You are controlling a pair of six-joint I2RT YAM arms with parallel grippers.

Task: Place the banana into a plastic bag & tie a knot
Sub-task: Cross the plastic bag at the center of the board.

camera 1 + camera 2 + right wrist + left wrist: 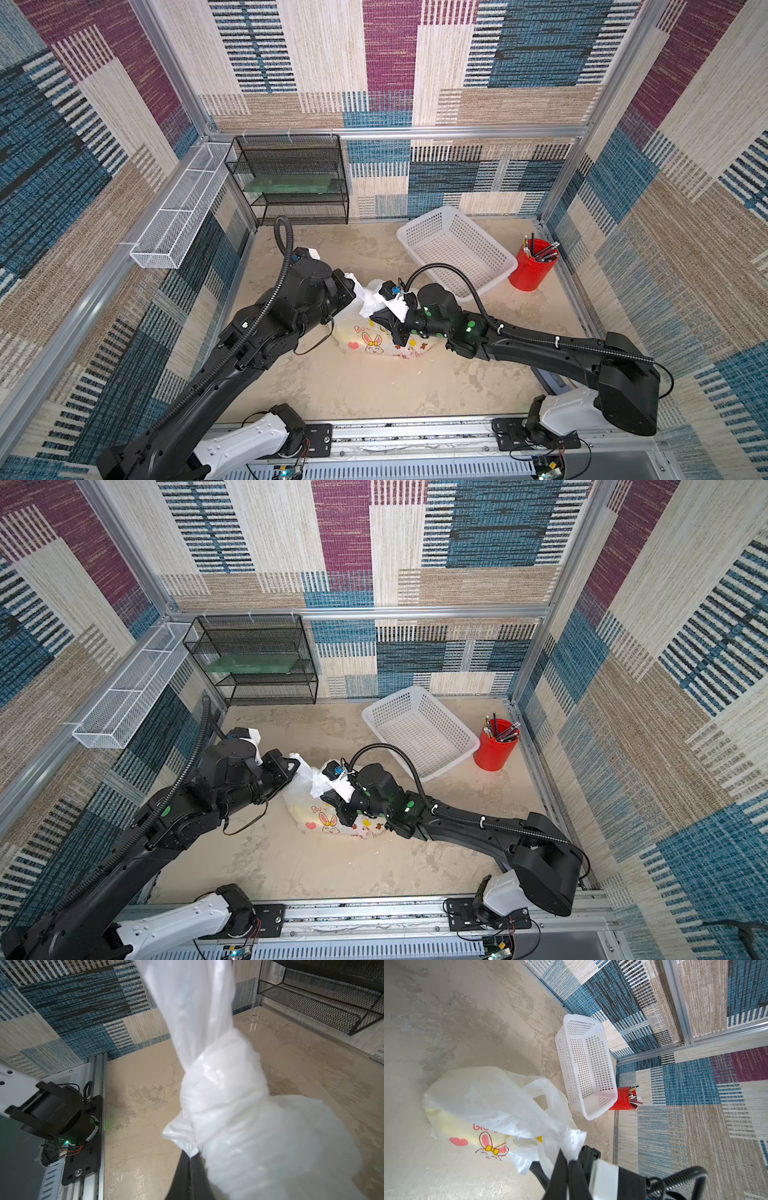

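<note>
Wire tray [174, 216] on the left wall and black mesh shelf [291, 178] at the rear left, both well apart from the work.

Left end effector [568, 1160] next: pressed narrow on a white handle strip of the plastic bag [477, 1095], with film bunched out above the fingertips.

Plastic bag resting on the desk [374, 390] near its middle, between the two arms, with the bunny and heart prints facing the near edge in both top views.

Pale yellow bulk showing through the film in the left wrist view, judged to be the banana [450, 1122]; loading therefore taken as done.

Knot [218, 1076] above the bag's mouth, seen in the right wrist view as one handle strip coming down and wrapping round a bunched twist. Judged formed; tightness not readable.

Right end effector [190, 1157] just beside the twist, clamped narrow on a corner of white film.

Handles apparently drawn toward opposite sides, judged the cinching stage. Left to do, on this reading: a final pull to snug the twist, then release on both sides.

White basket [419, 253] and red cup [530, 270] of pencils farther right, well apart from the bag and not involved.
</note>
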